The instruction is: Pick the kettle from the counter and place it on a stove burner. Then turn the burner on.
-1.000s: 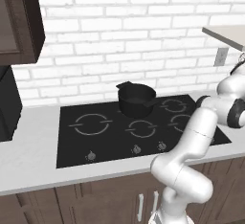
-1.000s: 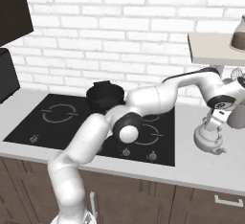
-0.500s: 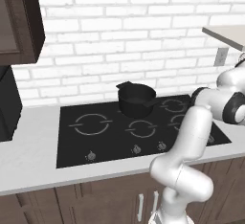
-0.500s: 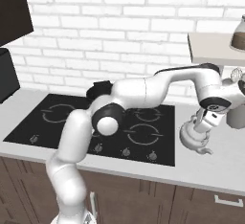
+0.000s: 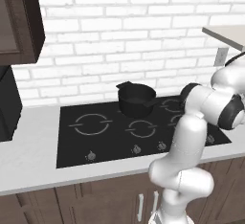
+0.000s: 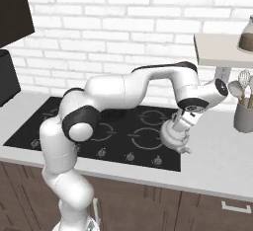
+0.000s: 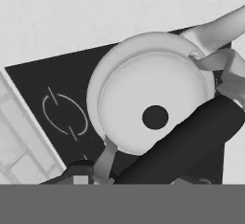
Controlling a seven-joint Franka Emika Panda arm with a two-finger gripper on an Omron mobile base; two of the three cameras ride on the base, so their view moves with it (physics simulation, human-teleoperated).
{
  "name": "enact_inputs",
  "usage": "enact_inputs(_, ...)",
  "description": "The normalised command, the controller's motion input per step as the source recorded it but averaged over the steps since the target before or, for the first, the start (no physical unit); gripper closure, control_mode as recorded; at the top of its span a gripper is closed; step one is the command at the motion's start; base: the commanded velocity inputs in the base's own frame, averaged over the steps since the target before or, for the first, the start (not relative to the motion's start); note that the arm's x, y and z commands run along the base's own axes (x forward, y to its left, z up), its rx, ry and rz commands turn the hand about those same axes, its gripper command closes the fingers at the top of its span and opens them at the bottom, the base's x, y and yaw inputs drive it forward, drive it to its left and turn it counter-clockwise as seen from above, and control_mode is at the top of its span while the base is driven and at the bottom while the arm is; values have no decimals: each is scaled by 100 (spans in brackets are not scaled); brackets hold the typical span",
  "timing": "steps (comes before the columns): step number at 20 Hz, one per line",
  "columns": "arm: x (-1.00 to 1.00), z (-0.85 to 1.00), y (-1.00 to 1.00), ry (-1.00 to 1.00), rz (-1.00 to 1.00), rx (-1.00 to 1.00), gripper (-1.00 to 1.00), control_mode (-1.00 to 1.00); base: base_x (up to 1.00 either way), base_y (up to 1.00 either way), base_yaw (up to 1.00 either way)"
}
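Note:
The silvery-grey kettle (image 6: 174,137) hangs low over the right edge of the black glass cooktop (image 6: 59,121), its spout reaching toward the pale counter (image 6: 217,161). My gripper (image 6: 182,124) is shut on the arched black handle (image 7: 186,141). From the hand view I look down on the lid and its dark knob (image 7: 155,117). One thin grey burner ring (image 7: 64,114) lies beside the kettle there; other burner rings (image 6: 143,139) sit left of it. Whether the kettle touches the glass I cannot tell.
A black saucepan (image 5: 136,98) stands on a back burner. Control knobs (image 6: 129,156) line the cooktop's front. A grey utensil holder (image 6: 243,114) stands at the far right under a shelf (image 6: 222,47). A dark appliance (image 5: 9,103) sits far left.
The arm has swung left with the kettle in its grip, carrying it from above the counter at the right to the cooktop's right edge.

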Motion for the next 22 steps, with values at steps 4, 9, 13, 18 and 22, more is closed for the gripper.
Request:
enact_inputs(4,67,19,100,0,-6,-3,100,-100,0,0,0)
enact_inputs(9,79,6,95,11,-9,-15,100,-100,0,0,0)
enact_inputs(13,15,-8,19,11,0,-10,100,-100,0,0,0)
enact_inputs(18,41,-23,0,15,0,-8,100,-100,0,0,0)
enact_inputs(22,46,-35,0,19,0,-11,100,-100,0,0,0)
